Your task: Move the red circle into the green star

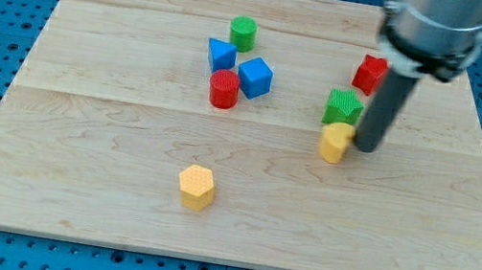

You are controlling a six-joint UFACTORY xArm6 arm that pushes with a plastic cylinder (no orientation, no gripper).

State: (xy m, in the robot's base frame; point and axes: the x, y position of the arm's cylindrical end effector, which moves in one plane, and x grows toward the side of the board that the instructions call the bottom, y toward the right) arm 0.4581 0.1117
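No claw here — my tip point(365, 149) touches the yellow block point(336, 142) at its 3 o'clock, green star point(343, 107) just above.

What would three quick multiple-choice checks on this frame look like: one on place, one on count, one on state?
1. Where is my tip?
A. Beside the red circle
B. At the view's right of the small yellow block, below the green star
C. At the yellow hexagon

2. How many blue blocks are on the board?
A. One
B. Two
C. Three

3. Does the red circle touch the green star?
A. Yes, pressed together
B. No, well apart
C. It is stacked on it

Key:
1 B: the tip ends right beside the small yellow block, just under the green star.
2 B: a blue block and a blue cube sit by the green cylinder.
3 B: the red circle sits by the blue blocks, with bare board between it and the star.
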